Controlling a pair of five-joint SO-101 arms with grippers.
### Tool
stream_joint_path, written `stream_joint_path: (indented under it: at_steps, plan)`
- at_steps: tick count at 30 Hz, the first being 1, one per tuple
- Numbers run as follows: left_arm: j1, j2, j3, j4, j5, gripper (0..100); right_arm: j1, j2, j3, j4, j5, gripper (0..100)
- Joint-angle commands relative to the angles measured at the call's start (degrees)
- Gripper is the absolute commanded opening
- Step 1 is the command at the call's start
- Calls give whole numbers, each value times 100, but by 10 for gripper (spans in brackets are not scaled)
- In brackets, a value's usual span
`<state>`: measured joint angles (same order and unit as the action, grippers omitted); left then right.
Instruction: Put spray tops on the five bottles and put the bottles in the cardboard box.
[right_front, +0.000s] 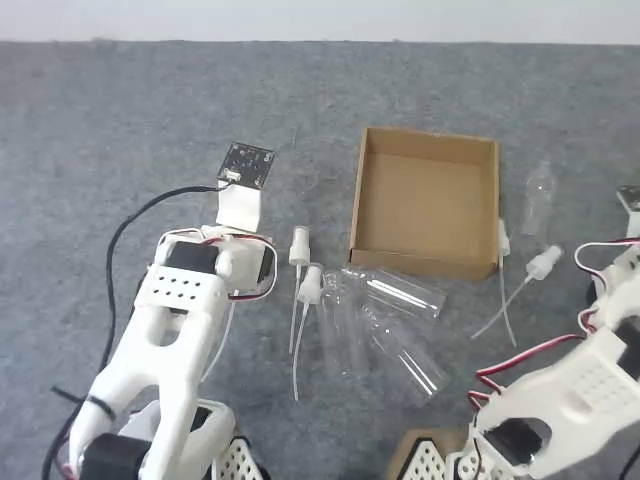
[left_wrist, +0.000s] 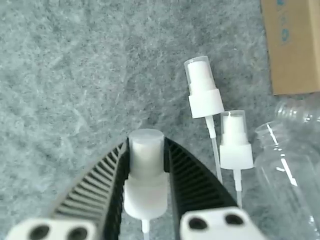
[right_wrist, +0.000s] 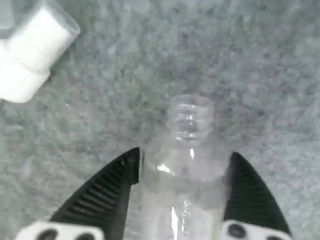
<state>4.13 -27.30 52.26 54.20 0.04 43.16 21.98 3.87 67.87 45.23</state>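
The left gripper (left_wrist: 145, 145) is closed most of the way on a white spray top (left_wrist: 145, 192). Its 2 black ribbed fingers press the clear cap from either side, and the cap's end pokes out past the fingertips. It is held over the grey mat (right_front: 120, 110).

Near it lie a second spray top (left_wrist: 204, 87) and a third spray top (left_wrist: 234, 142), side by side on the mat. Each has a white collar, a clear cap and a long thin tube.

The right gripper (right_wrist: 185, 156) stands wide, with its fingers against both sides of a clear plastic bottle (right_wrist: 190, 117). The bottle's threaded neck is open and sticks out beyond the fingertips. A loose spray top (right_wrist: 30, 55) lies on the mat near that neck.

In the high view the cardboard box (right_front: 358, 200) is brown, shallow and open at the top, and it sits in the middle of the mat. A cluster of 3 bottles (right_front: 385, 320) lies fanned out on the mat just in front of the box's near wall, all clear and uncapped. They are next to the pair of tops by the left arm.

A lone bottle (right_front: 540, 195) lies on its side to the right of the box, apart from its wall. Below the lone bottle, a tilted spray top (right_front: 545, 262) rests on the mat with its tube trailing toward the arms. A spray top at the box corner (right_front: 503, 240) lies against the right wall.
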Motion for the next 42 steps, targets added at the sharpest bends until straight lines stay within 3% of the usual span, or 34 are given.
stream_joint_path:
  at_steps: [1,5,11,16,21,26,32,39,42]
  plan:
    - [-35,-308,-75,35,-44,12,40,-215,-62,57,70,99]
    - [-44,-316,-207,35,-26,12,4,-488,-484,391,44,6]
    - [-44,-545,-1262,738,-44,12,-743,-1701,-1371,1578,-360,6]
    - [-53,-1521,-2316,1538,-53,12,-1982,-3222,-1116,1692,-1257,6]
    - [-53,-2382,-2888,1749,-26,12,-3697,-4497,-325,1332,-2092,6]
    - [-53,-2927,-3371,1477,281,12,-5481,-5367,791,593,-2699,6]
    - [-53,-3305,-3609,721,923,12,-7134,-5833,2286,-857,-3200,6]
    - [-44,-3341,-3319,-325,1864,12,-8145,-5947,3218,-1938,-3411,6]
    - [-431,-3358,-2958,-800,2303,12,-8391,-5947,3446,-2114,-3429,9]
